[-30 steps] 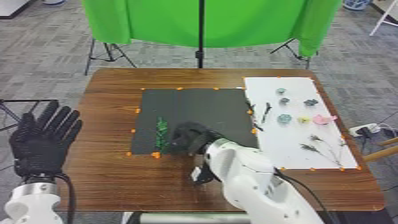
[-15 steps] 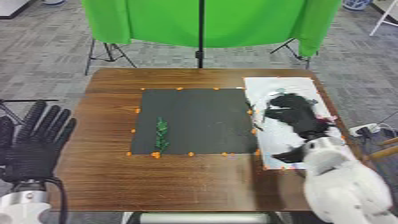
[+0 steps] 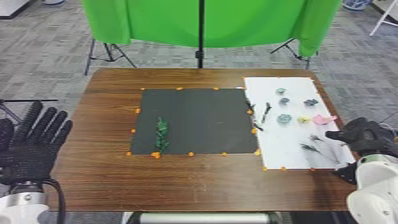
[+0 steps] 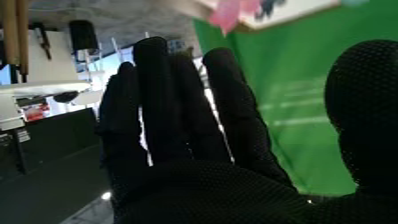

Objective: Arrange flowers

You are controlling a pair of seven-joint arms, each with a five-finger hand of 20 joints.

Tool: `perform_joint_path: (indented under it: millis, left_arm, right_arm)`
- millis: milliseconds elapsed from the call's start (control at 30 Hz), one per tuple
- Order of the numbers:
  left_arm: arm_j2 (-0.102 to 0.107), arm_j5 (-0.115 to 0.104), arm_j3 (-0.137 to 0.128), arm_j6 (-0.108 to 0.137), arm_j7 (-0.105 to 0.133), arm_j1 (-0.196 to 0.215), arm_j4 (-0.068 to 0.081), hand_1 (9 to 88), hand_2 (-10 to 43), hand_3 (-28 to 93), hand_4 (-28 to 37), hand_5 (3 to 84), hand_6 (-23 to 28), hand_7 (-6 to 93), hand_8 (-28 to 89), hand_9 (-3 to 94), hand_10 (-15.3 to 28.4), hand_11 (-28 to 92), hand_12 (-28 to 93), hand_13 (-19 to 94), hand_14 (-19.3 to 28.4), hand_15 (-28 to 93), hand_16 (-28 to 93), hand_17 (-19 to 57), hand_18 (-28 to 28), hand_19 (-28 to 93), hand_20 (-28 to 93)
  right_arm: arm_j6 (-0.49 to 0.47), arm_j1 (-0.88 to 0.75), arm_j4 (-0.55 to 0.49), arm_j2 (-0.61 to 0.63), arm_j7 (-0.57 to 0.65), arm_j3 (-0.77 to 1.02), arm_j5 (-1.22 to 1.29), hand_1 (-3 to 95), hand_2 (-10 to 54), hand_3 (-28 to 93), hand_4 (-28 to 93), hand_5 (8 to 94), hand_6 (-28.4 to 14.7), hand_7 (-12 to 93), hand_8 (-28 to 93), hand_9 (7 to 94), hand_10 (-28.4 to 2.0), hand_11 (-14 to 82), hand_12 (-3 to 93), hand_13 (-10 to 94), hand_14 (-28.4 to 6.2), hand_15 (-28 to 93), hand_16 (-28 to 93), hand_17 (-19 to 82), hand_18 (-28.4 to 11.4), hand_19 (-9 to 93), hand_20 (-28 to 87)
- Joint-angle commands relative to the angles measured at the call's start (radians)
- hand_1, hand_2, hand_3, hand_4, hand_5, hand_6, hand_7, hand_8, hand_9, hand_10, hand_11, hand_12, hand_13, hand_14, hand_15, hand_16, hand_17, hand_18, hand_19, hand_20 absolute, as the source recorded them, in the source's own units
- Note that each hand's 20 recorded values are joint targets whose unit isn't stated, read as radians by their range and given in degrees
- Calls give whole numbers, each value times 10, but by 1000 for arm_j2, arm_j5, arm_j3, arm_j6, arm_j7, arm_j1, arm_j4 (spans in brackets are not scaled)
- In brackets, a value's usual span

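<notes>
On the black sheet (image 3: pixel 202 117) lies one green sprig (image 3: pixel 162 134). Near the right edge of the white sheet (image 3: pixel 279 145), we have the right hand (image 3: pixel 368 137) partly open, gripping nothing. Next, we should probably pinch the feathery sprig (image 3: pixel 310 148) gently and lift it clear of the pink flower (image 3: pixel 324 119).
</notes>
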Motion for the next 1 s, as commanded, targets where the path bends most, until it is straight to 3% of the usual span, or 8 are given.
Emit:
perform_joint_path:
  millis: [33, 167, 300, 367, 533, 767, 1000]
  left_arm:
    - [-3, 17, 11, 23, -18, -15, 5, 208, 108, 735, -283, 409, 77, 72, -73, 371, 136, 130, 109, 313, 132, 139, 1, -43, 142, 313, 137]
    - [0, 16, 15, 34, -19, -20, 9, 211, 106, 737, -283, 410, 77, 74, -74, 371, 136, 131, 109, 313, 132, 142, 0, -43, 142, 313, 137]
    - [2, 11, 16, 40, -14, -14, 5, 212, 106, 737, -283, 410, 77, 75, -74, 372, 137, 134, 109, 313, 132, 144, -1, -44, 142, 313, 137]
    - [2, 15, 15, 41, -14, -15, 5, 212, 106, 738, -283, 411, 78, 76, -74, 372, 136, 135, 109, 313, 132, 144, -2, -44, 142, 314, 137]
    - [1, 11, 14, 40, -13, -7, 2, 215, 106, 739, -283, 413, 78, 77, -75, 372, 136, 137, 108, 314, 132, 148, -2, -44, 142, 317, 138]
    - [-1, 8, 20, 42, -19, -10, 3, 216, 106, 740, -283, 414, 78, 79, -76, 374, 137, 139, 107, 314, 132, 151, -4, -44, 142, 318, 137]
    - [0, 12, 22, 39, -26, -8, -1, 218, 106, 739, -283, 415, 79, 79, -77, 373, 137, 140, 106, 314, 133, 152, -5, -45, 142, 321, 138]
  right_arm:
    - [-83, 14, 66, -5, 15, -52, -61, 276, -95, 768, -283, 594, -65, 133, -108, 536, -196, 161, 173, 415, -178, 563, 202, 200, -236, 780, 447]
    - [-78, 23, 104, -9, 34, -76, -88, 328, -95, 752, -283, 614, -61, 140, -110, 547, -191, 180, 180, 422, -175, 585, 208, 209, -238, 787, 462]
    - [-6, 35, 123, 0, 86, -114, -100, 377, -95, 828, -283, 696, -34, 229, -123, 616, -167, 293, 210, 471, -166, 646, 228, 242, -230, 807, 468]
    - [22, 39, 122, 1, 99, -124, -103, 445, -95, 782, -282, 702, -38, 312, 1, 637, -162, 342, 223, 496, -165, 673, 239, 256, -229, 819, 461]
    - [38, 47, 86, 4, 120, -133, -71, 512, -95, 784, -283, 709, -21, 444, 80, 739, -140, 297, 472, 560, -170, 743, 304, 300, -232, 856, 454]
    - [73, 70, -1, 15, 137, -148, -12, 502, -95, 812, -257, 714, -22, 459, 116, 750, -136, 333, 509, 585, -173, 756, 326, 318, -242, 877, 462]
    - [172, 129, -74, 14, 138, -204, 13, 482, -95, 818, -198, 725, -25, 454, 138, 757, -139, 343, 512, 595, -176, 756, 333, 326, -249, 887, 463]
